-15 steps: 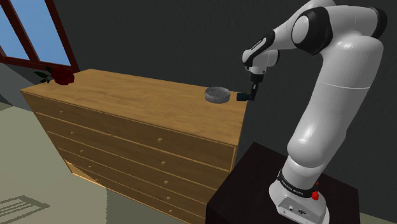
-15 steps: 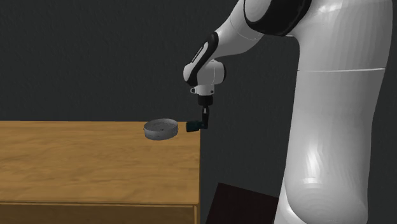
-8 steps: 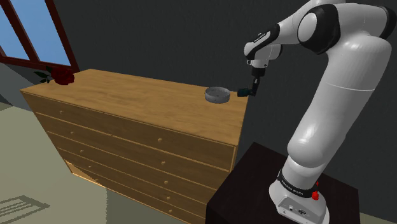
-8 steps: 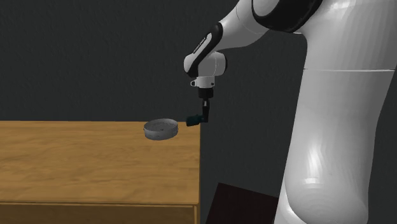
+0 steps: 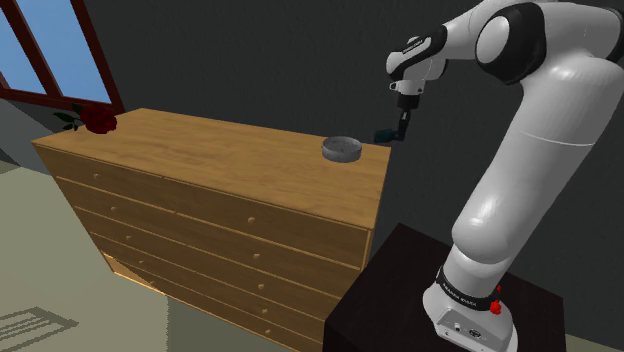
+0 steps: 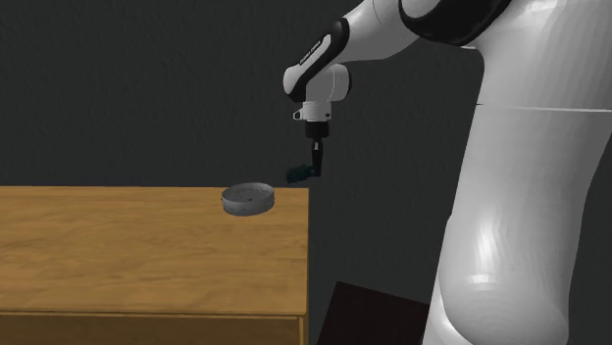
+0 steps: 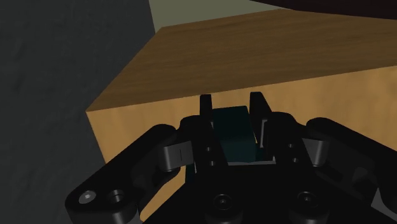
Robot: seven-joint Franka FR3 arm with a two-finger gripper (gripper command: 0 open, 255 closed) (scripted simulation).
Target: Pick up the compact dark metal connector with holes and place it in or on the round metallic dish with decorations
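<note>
A small dark teal connector hangs in the air, clasped between my gripper's two black fingers. It sits just inside the dresser's end, to the shoulder view's right of the round grey dish and higher than its rim. From the second exterior view, the connector and gripper float above and right of the dish. Seen from the wrist, the connector is pinched between the fingertips, with the wooden top below.
The dish rests near the end of a long wooden chest of drawers. A dark red rose lies at its far corner under a window. The dark stand is at lower right, and a dark wall rises behind.
The gripper has risen with the connector still in it, from about the dish's height to clearly above it, drifting slightly away from the dish in the shoulder view.
</note>
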